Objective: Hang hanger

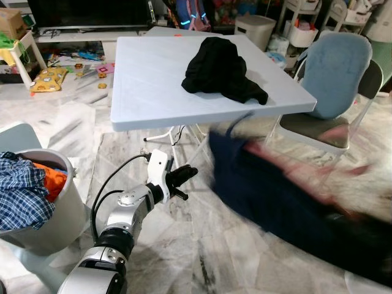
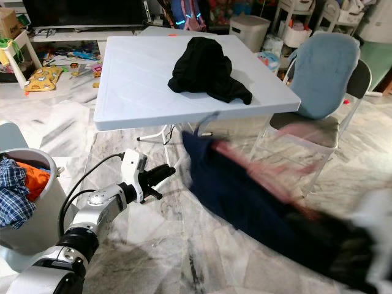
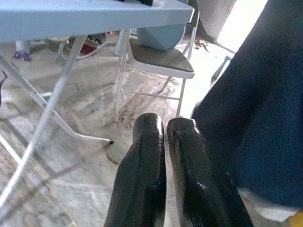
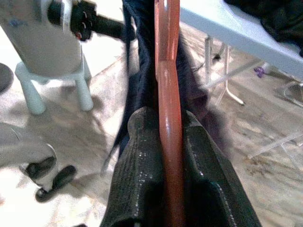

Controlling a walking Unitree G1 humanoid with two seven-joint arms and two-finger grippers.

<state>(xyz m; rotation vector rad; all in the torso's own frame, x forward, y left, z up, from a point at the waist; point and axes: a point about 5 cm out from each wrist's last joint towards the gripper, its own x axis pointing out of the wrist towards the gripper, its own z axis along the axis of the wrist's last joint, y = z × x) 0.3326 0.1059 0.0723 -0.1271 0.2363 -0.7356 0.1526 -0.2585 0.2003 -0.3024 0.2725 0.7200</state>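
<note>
A pale blue folding counter [image 1: 147,79] stood on the marble floor [image 1: 184,245], a crumpled black garment [image 1: 222,70] lying on its right half. Toys [image 1: 49,78] littered the floor at far left.

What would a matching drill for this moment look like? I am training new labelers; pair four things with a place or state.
Things:
1. black garment
2. hanger
3. left tool
4. plaid shirt

Places or states:
A. in the laundry basket
B. on the table
C. shut, holding nothing
D. clamped in the right tool

Pairs: 1-B, 2-D, 3-C, 4-A
</note>
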